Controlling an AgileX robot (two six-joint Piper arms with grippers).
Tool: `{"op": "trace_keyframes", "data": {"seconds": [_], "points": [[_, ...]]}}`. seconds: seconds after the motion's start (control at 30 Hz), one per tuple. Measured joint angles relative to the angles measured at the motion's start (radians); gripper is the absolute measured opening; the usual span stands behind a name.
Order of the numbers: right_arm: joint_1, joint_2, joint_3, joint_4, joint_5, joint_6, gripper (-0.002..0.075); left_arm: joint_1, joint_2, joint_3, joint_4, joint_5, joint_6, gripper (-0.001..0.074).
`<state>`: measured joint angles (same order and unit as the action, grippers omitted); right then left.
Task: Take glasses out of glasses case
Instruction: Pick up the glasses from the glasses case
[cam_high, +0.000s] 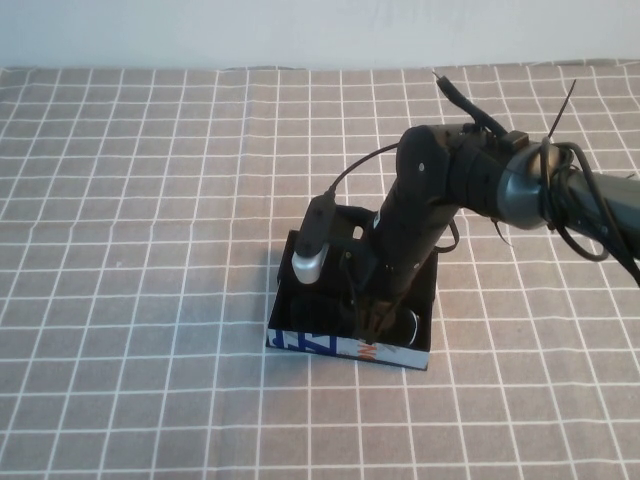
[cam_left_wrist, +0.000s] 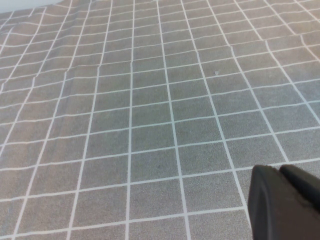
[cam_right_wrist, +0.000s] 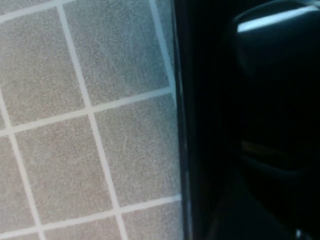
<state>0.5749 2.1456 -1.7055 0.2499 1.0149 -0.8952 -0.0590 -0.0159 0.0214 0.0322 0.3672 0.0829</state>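
High view alone: right hand (cam_high: 383, 318) down inside glasses case (cam_high: 352, 345), finger spread unclear; left hand unseen.

The right arm (cam_high: 440, 190) is matte black with rounded joint housings, and 1 glossy grey-blue segment (cam_high: 522, 196) on its right. A pale dot (cam_high: 422, 167) marks the upper joint. Thin black cables (cam_high: 560, 200) loop around the grey segment, and 1 runs to a black wrist camera (cam_high: 312, 250) with a whitish end. The right tool (cam_high: 385, 315), dark and slim, sits near the middle of the desk (cam_high: 150, 300). The left tool (cam_left_wrist: 285, 205) is matte black with rounded edges, well above the desk.
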Motion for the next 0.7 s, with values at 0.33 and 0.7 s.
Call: {"op": "trace_keyframes", "data": {"seconds": [0.33,0.7], "points": [[0.002,-0.004,-0.097,-0.015,0.098,0.039,0.0051,0.000,0.000,0.000,0.000,0.000,0.000,-0.0004],[0.002,-0.031,-0.282,-0.042,0.206,0.260,0.0051,0.000,0.000,0.000,0.000,0.000,0.000,-0.0004]]}}
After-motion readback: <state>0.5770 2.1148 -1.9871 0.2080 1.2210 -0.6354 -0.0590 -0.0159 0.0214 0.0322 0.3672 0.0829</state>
